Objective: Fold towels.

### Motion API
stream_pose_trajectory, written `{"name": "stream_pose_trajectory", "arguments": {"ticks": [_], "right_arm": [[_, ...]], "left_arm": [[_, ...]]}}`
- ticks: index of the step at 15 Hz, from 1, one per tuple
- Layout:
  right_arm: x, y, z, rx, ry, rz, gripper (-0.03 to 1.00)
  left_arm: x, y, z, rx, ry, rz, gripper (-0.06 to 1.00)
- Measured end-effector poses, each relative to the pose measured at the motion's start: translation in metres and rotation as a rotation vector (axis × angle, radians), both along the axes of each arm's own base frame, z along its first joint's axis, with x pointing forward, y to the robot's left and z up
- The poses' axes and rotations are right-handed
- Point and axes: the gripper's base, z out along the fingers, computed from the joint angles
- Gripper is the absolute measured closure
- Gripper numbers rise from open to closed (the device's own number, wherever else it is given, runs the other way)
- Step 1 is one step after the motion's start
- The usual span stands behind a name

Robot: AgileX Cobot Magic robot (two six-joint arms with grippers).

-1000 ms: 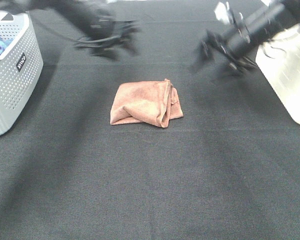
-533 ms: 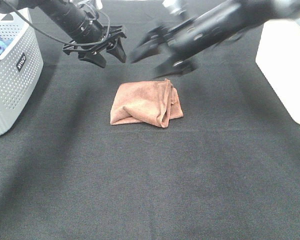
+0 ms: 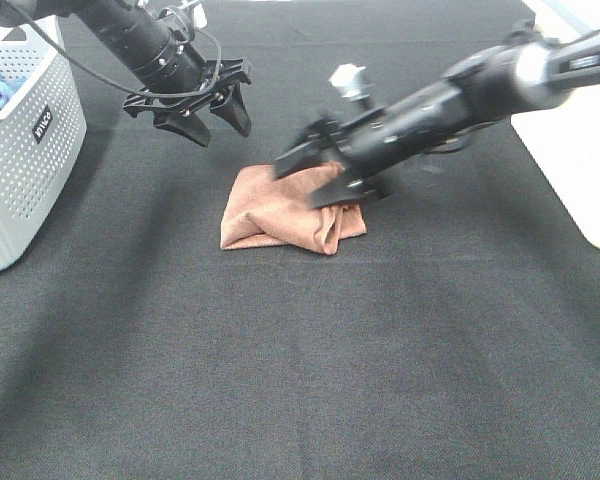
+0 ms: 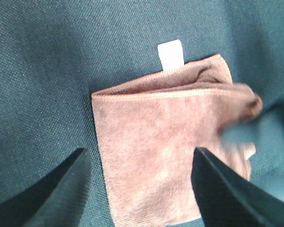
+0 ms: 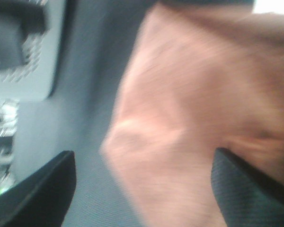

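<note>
the right gripper [image 3: 300, 185], jaws spread, hovers over the towel [image 3: 270, 220] mid-frame, way nearer than the less splayed left gripper [image 3: 222, 133] upper left.

Terracotta towel [image 3: 280, 210] — folded, rumpled — mid-table.

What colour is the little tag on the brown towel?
White; the tag on the towel shows best in the left wrist view.
</note>
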Motion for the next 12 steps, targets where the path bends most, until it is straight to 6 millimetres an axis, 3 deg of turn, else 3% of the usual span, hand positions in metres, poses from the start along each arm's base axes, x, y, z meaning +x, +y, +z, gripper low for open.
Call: {"name": "stream_pose_trajectory", "arguments": {"ticks": [1,5,8,10,12], "right_arm": [[0.0,0.0,0.0,0.0,0.0,0.0,0.22],[0.011,-0.032,-0.006,-0.109,-0.05,-0.057,0.22],[0.012,-0.038,-0.008,-0.199,-0.072,-0.058,0.22],[0.01,-0.041,0.009,-0.266,-0.104,-0.039,0.22],[0.007,-0.046,0.051,-0.318,-0.151,-0.057,0.22]], "left_arm": [[0.0,0.0,0.0,0.0,0.0,0.0,0.35],[0.0,0.0,0.0,0.001,0.003,-0.001,0.35],[-0.001,0.0,0.001,0.002,0.009,-0.007,0.35],[-0.004,0.0,0.008,0.022,0.026,-0.048,0.35],[-0.005,0.001,0.028,0.046,0.01,-0.09,0.35]]}}
